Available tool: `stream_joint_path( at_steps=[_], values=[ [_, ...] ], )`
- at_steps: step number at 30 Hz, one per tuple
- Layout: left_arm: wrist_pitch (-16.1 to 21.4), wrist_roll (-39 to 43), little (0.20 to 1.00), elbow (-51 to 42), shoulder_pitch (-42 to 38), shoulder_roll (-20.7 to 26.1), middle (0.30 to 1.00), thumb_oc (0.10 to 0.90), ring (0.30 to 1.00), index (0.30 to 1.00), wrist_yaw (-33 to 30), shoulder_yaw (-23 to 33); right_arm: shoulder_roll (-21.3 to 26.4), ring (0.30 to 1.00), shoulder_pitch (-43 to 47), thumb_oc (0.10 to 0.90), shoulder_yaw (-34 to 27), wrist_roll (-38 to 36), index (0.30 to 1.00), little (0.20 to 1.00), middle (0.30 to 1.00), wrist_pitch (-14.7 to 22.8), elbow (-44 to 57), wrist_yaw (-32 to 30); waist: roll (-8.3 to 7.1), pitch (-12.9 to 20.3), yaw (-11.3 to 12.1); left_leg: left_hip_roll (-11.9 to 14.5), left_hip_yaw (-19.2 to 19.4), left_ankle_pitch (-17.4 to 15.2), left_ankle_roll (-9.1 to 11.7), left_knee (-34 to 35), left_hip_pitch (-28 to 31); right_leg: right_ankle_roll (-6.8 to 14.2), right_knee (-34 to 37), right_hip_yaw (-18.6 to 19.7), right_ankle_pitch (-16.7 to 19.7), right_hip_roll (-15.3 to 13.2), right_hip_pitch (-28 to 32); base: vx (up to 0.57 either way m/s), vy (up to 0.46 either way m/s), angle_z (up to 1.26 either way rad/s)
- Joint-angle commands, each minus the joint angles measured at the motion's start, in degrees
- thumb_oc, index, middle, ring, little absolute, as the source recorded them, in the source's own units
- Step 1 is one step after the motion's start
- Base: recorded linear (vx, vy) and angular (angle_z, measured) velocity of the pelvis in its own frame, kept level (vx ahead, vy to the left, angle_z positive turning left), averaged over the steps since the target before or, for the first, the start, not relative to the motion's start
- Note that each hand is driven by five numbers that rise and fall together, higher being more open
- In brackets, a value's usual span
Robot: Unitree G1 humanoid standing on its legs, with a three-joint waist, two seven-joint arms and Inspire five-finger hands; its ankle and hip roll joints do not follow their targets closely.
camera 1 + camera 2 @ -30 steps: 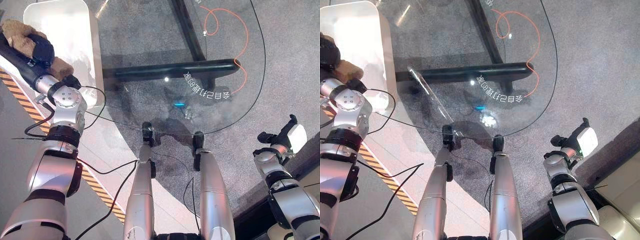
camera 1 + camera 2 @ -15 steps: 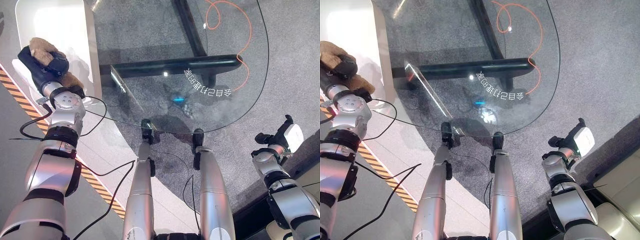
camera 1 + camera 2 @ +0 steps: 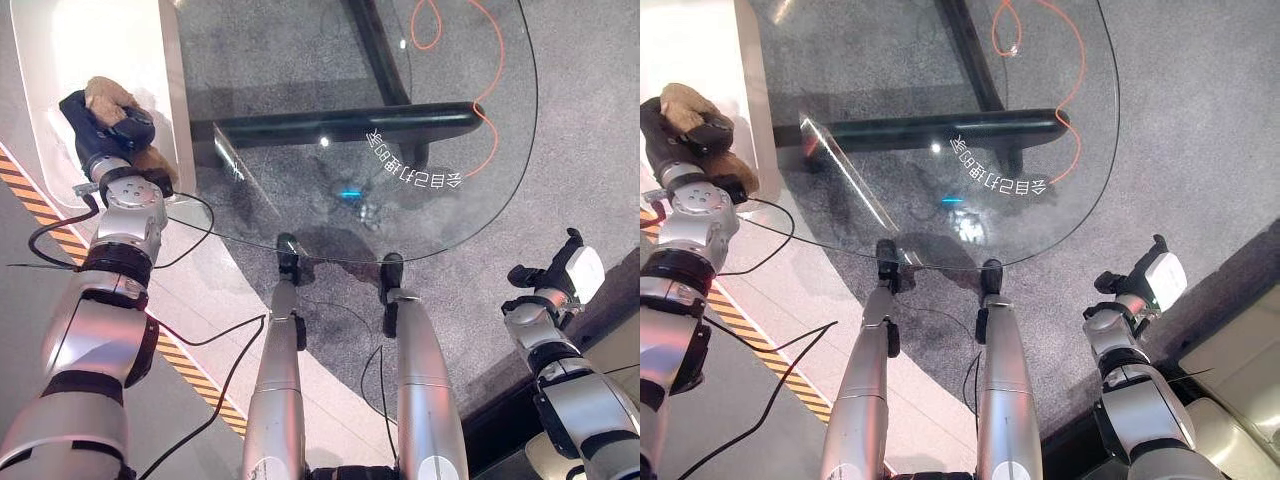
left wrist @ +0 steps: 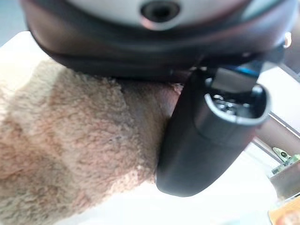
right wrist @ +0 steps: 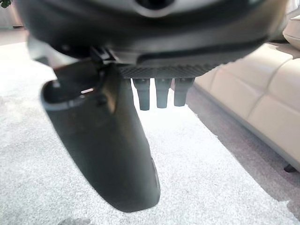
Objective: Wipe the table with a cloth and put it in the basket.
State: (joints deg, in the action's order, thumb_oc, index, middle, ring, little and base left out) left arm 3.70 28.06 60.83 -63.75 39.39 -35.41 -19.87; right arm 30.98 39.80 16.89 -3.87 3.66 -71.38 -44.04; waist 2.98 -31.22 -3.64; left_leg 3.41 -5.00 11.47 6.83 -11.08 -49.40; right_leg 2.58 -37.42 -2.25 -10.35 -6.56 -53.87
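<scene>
Cloth (image 3: 112, 100) bunched at upper left of the frame, clutched in left hand (image 3: 100, 125) over white basket (image 3: 60, 40), probably. Keep well inside the rim, then uncurl. Right hand (image 3: 565, 275) lower right, empty, fingers relaxed.

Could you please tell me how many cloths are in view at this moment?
1: the brown cloth is gripped in the left hand, over the white basket beside the glass table.
</scene>
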Motion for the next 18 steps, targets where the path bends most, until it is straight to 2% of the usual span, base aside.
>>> stream_joint_path(
  at_steps=[1,3,5,6,18],
  values=[
    [2.3,-3.2,0.200,2.0,-6.4,8.2,0.300,0.100,0.300,0.300,-2.2,1.0,2.7,0.900,-2.4,0.800,0.2,0.9,0.900,0.900,0.900,-0.5,-0.7,-1.7,-1.25,1.4,-0.3,-5.2,7.0,-11.0,-6.6,-8.2,1.5,0.2,15.0,-1.4,9.5,5.2,2.9,0.00,0.000,0.00],
    [1.7,-3.0,0.200,2.2,-6.5,8.2,0.300,0.100,0.300,0.300,-2.0,1.0,2.5,0.900,-2.5,0.800,0.2,0.9,0.900,0.900,0.900,-0.3,-0.7,-1.8,-1.31,1.4,-0.3,-5.2,7.0,-11.1,-6.6,-8.2,1.4,0.3,15.1,-1.4,9.7,5.1,2.8,0.00,0.000,0.00],
    [1.4,-2.5,0.829,2.7,-6.5,8.2,0.839,0.729,0.839,0.839,-1.4,1.0,2.3,0.900,-2.4,0.800,0.3,0.9,0.900,0.900,0.900,-0.5,-0.6,-1.8,-1.32,1.4,-0.3,-5.3,6.9,-11.1,-6.7,-8.2,1.3,0.3,15.1,-1.3,9.9,5.1,2.7,0.00,0.000,0.00],
    [1.2,-2.6,0.900,2.8,-6.5,8.2,0.900,0.800,0.900,0.900,-1.2,1.0,2.3,0.900,-2.5,0.800,0.3,0.9,0.900,0.900,0.900,-0.5,-0.6,-1.6,-1.35,1.4,-0.3,-5.3,6.9,-11.0,-6.7,-8.3,1.2,0.3,15.1,-1.3,10.0,5.1,2.6,0.00,0.000,0.00],
    [0.8,-1.6,0.900,3.1,-6.0,8.2,0.900,0.800,0.900,0.900,-0.6,1.1,2.1,0.900,-2.8,0.800,0.2,0.9,0.900,0.900,0.900,-0.1,-0.7,-1.7,-1.30,1.4,-0.3,-5.3,6.7,-11.1,-6.8,-8.2,1.3,0.5,15.2,-1.0,10.3,5.2,2.5,0.00,0.000,0.00]
  ],
)
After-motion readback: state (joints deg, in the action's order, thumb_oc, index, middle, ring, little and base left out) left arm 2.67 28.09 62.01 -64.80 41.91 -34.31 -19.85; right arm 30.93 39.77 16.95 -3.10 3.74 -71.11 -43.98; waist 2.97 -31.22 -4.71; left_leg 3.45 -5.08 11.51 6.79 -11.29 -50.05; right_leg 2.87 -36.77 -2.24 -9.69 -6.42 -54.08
